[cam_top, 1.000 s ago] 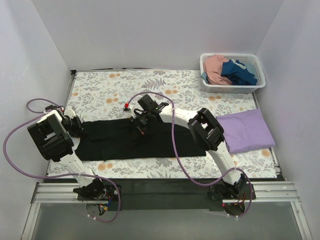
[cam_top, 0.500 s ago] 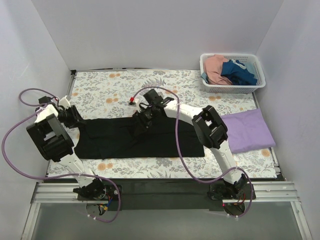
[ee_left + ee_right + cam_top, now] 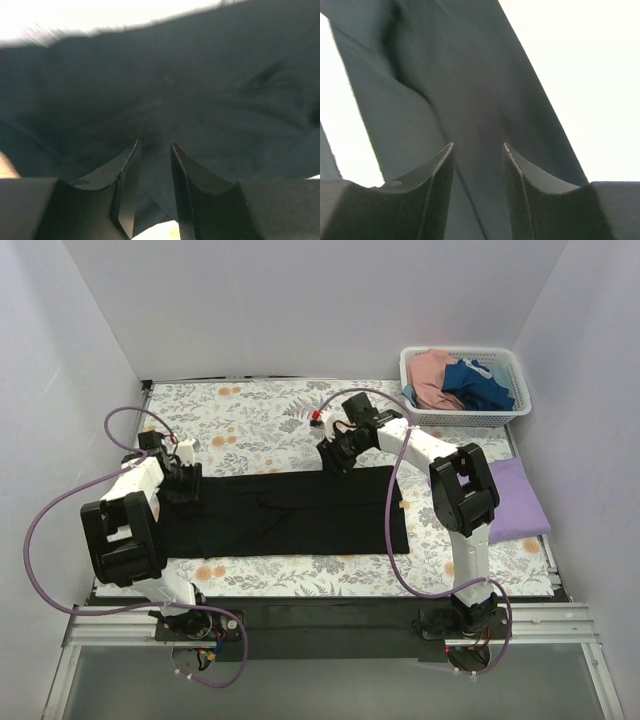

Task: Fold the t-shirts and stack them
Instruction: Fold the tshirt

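Observation:
The black t-shirt lies as a long flat band across the floral table. My left gripper is at its far left corner. In the left wrist view the jaws are part open with black cloth below them. My right gripper is at the shirt's far edge, right of middle. In the right wrist view the jaws are part open and empty above the black cloth. The folded lavender t-shirt lies at the right, partly behind the right arm.
A white lattice basket stands at the back right and holds a pink shirt and a dark blue shirt. White walls close in the table on three sides. Purple cables loop above both arms.
My right gripper has moved right and away along the black shirt's far edge. My left gripper has moved right, onto the far left corner. The far edge now lies straighter.

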Motion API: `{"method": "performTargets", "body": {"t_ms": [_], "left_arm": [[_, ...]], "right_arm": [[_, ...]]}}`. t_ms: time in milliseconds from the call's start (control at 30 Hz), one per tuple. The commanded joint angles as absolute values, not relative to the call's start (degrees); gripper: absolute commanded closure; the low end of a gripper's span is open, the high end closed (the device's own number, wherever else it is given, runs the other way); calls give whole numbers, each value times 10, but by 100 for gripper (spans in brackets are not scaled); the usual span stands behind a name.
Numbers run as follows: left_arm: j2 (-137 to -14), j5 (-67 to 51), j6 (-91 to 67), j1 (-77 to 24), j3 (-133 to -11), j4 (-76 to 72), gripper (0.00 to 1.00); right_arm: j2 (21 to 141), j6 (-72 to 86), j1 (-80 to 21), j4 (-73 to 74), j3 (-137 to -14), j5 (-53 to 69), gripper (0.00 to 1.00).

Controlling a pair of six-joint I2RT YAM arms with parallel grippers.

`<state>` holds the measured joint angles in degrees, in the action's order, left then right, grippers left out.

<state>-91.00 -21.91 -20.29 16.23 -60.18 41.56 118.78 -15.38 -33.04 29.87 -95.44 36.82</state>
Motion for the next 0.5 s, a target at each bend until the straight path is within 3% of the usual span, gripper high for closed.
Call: {"method": "performTargets", "body": {"t_ms": [0, 233, 400, 467], "left_arm": [[-923, -140, -222, 147, -579, 408, 71], [-1010, -94, -225, 111, -594, 379, 70], [-1212, -62, -203, 69, -791, 355, 77], [-1317, -64, -192, 41, -950, 372, 80]], "right_arm": [[1184, -228, -300, 373, -921, 285, 52], [1182, -287, -285, 380, -846, 212, 58], [1158, -300, -323, 380, -736, 208, 63], [1129, -291, -348, 378, -698, 245, 63]]}}
